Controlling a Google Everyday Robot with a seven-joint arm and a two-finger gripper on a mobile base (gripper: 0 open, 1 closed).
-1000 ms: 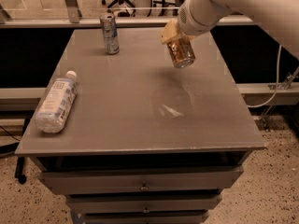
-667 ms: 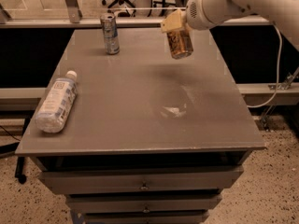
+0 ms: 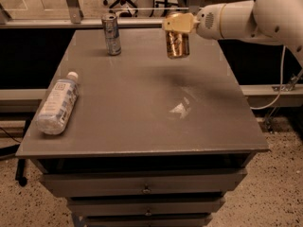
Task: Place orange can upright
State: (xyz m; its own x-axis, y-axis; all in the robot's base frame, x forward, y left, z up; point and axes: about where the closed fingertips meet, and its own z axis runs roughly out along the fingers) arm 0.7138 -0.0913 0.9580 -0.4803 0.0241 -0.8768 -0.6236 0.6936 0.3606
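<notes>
- The hand [image 3: 178,28], at the end of the white arm [image 3: 236,20] reaching in from the right, is closed on the top end of the orange can [image 3: 177,45].
- The can hangs below it, roughly upright, over the far part of the table [image 3: 142,98]. Judging by the shadow cast further forward, it seems to be off the surface.
- A slim silver-blue can [image 3: 111,34] stands upright at the far edge, to the left of the held can. A clear plastic bottle [image 3: 57,103] lies on its side near the left edge, well apart.
- Risk: if the hand lets go while the can is off the table, the can would likely drop, bounce and tip over.
- Risk: a slight tilt at touchdown could land the can on its rim and roll it toward the far edge, which is near.
- Risk: drifting left on the way down could knock the slim can.
</notes>
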